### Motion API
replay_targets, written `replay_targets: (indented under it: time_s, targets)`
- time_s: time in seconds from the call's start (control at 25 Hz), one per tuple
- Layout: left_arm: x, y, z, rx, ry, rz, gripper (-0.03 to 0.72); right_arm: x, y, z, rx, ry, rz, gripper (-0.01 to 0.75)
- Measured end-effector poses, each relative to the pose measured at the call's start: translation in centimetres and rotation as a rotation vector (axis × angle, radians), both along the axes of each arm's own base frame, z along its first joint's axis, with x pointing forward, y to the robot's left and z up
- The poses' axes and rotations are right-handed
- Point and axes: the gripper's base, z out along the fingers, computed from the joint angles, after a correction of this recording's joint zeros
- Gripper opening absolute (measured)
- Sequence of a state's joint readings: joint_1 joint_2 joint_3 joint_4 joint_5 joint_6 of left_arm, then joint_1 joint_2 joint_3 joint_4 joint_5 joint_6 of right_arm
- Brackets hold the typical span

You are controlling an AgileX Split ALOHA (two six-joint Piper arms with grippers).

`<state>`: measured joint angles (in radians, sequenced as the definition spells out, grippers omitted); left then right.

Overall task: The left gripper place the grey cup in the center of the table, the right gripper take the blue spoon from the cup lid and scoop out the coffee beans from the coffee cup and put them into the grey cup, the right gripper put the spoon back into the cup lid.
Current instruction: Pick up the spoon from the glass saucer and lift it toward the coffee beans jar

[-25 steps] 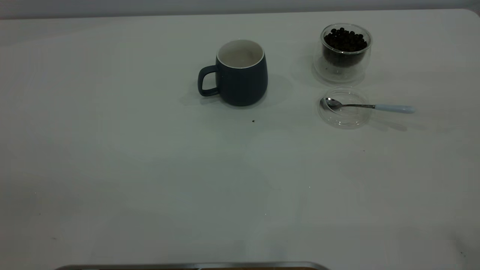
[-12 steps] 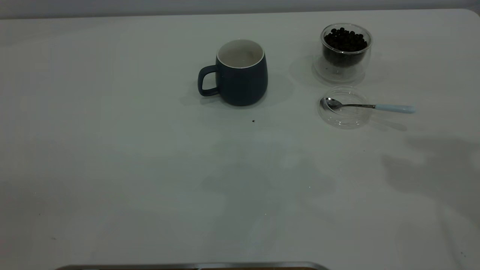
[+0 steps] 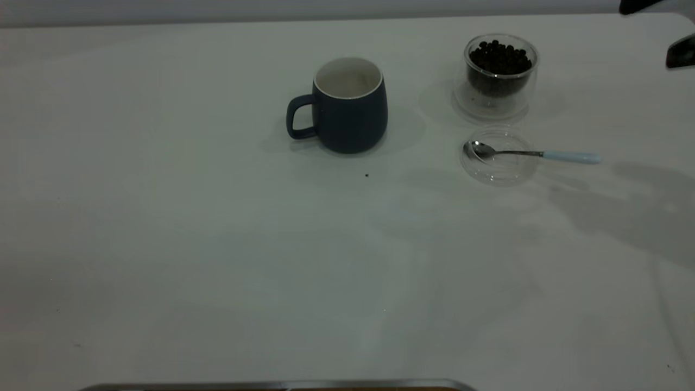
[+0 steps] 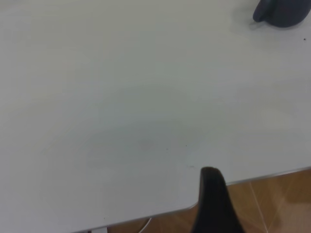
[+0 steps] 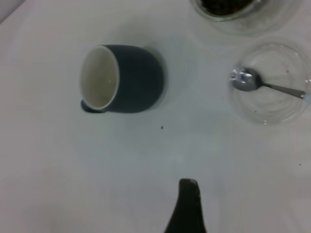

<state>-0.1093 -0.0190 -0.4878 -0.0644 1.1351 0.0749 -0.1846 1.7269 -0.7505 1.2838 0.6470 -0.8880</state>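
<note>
So the grey cup (image 3: 342,106) sits a bit above the middle of the frame in the outside view, upright, handle pointing to the left side, white inside and looking empty. Looks to me like the "cup in the center" step is done and the spoon is next.

The spoon (image 3: 529,153) is over on the right side: shiny bowl resting inside the clear cup lid (image 3: 497,171), thin neck crossing the rim, pale blue handle sticking out past it toward the right edge. Just above the lid in the frame stands the little glass coffee cup (image 3: 499,73), heaped with coffee beans (image 3: 499,57).

Right claw (image 3: 678,51) is just poking into the upper right corner, well apart from everything. Only dark bits show, and its wrist view gives one finger (image 5: 187,206), but it's spread. As for the left claw: one dark finger (image 4: 214,201) at the table (image 3: 163,244) edge, far from the cup, parked, can't tell if it's spread or pinched.

Handling-wise: the spoon is light, stiff and probably slick steel, so I'd grab the blue handle where it overhangs. The lid looks light enough to skid if nudged, and the glass cup is fragile.
</note>
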Motion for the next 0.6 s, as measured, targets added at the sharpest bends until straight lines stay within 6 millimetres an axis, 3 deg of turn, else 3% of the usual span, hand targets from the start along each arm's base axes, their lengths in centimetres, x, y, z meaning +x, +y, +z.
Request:
replay_targets:
  time_s: [0.36, 0.6]
  targets:
    - [0.0, 0.0, 0.0, -0.002, 0.0, 0.002, 0.555, 1.3, -0.2, -6.7, 0.098, 0.117, -0.095, 0.708]
    - [0.0, 0.0, 0.0, -0.002, 0.0, 0.002, 0.555, 1.4, -0.2, -10.2, 0.119, 0.156, -0.138, 0.706]
